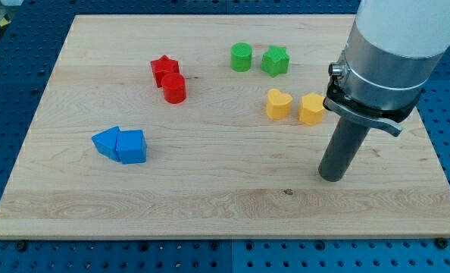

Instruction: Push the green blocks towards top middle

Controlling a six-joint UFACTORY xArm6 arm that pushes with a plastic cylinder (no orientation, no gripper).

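Observation:
A green cylinder (241, 57) and a green star block (275, 61) sit side by side near the top middle of the wooden board (210, 205). My tip (332, 177) rests on the board at the view's right, well below and to the right of the green blocks, just below the right yellow block.
Two yellow blocks, a heart (278, 104) and a hexagon-like one (311, 109), lie between my tip and the green blocks. A red star (164, 69) touches a red cylinder (174, 88) at upper left. Two blue blocks (106, 141) (132, 147) touch at the left.

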